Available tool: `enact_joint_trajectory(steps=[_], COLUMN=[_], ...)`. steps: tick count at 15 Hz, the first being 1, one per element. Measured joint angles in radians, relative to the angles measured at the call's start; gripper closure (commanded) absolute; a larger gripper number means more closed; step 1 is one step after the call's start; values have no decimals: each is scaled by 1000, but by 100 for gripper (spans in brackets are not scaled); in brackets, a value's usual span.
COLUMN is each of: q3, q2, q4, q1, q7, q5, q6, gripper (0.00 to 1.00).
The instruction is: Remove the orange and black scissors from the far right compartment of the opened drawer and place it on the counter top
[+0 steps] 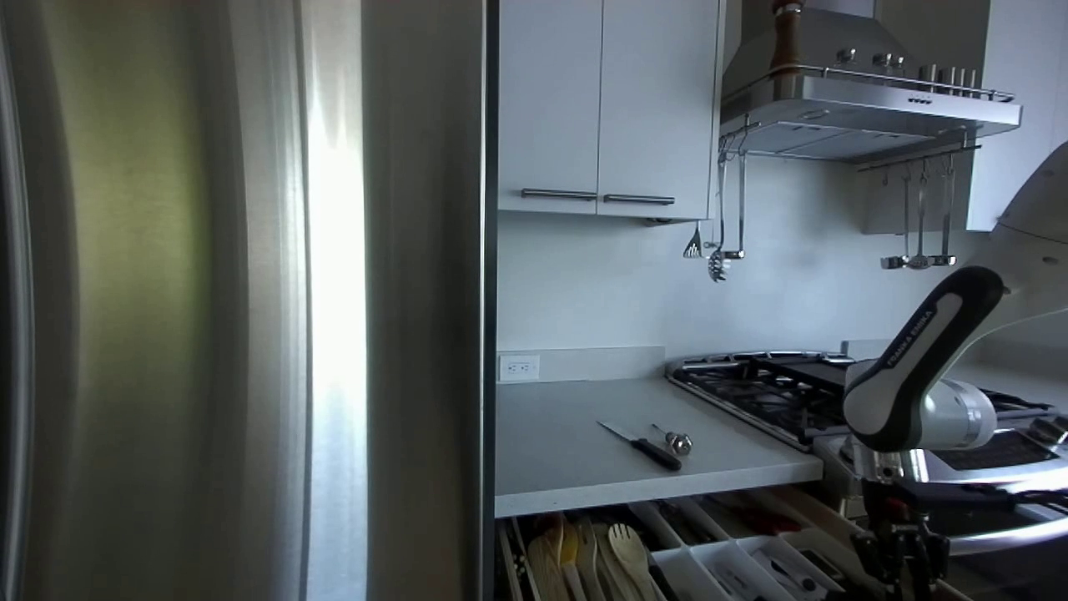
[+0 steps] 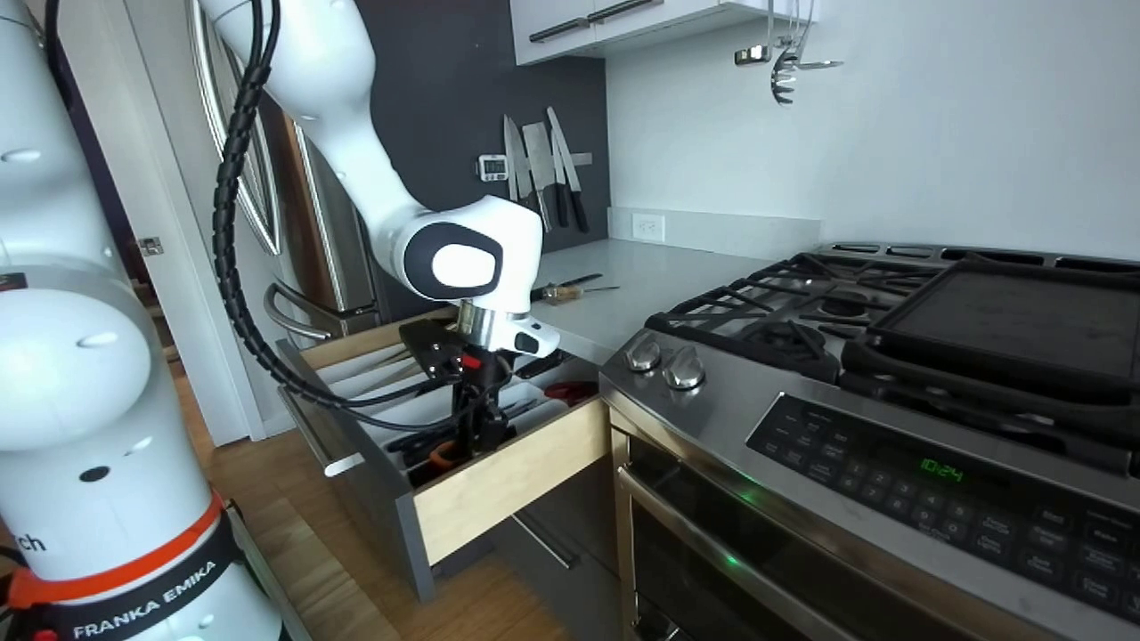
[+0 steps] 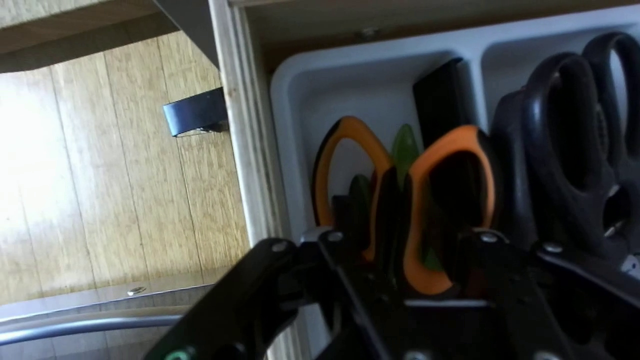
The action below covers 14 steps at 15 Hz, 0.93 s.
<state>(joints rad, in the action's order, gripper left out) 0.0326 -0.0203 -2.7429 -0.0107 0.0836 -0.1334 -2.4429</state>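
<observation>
The scissors (image 3: 410,250), with orange and black handles, lie handles up in a white end compartment in the wrist view. Some orange also shows in an exterior view (image 2: 443,455); the blades are hidden. The open drawer (image 2: 517,485) shows its pale wooden side there, and its divided tray appears in an exterior view (image 1: 686,553). My gripper (image 3: 402,227) points down inside the drawer, fingers apart, with the inner parts of both handles between them. It also shows in both exterior views (image 1: 905,568) (image 2: 478,432). The counter top (image 1: 542,438) lies above the drawer.
Dark-handled scissors (image 3: 565,135) lie in the neighbouring compartment. The drawer's wooden side wall (image 3: 250,150) is close beside my gripper. Wooden utensils (image 1: 630,555) fill another section. A knife (image 1: 655,452) and a small metal tool (image 1: 677,442) lie on the counter. The stove (image 2: 686,369) adjoins it.
</observation>
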Motion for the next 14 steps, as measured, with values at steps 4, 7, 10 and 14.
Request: enact_joint_trajectory(steps=[4,7,10,14], q3=[-44,-60,-63,-59], q2=[19,41,48,56], q4=[-1,-1,-2,-4], q1=[21,32,37,36], q7=[112,137,137,137], q5=[99,114,114,114], q6=[0,0,4,5], gripper=[50,55,86,93])
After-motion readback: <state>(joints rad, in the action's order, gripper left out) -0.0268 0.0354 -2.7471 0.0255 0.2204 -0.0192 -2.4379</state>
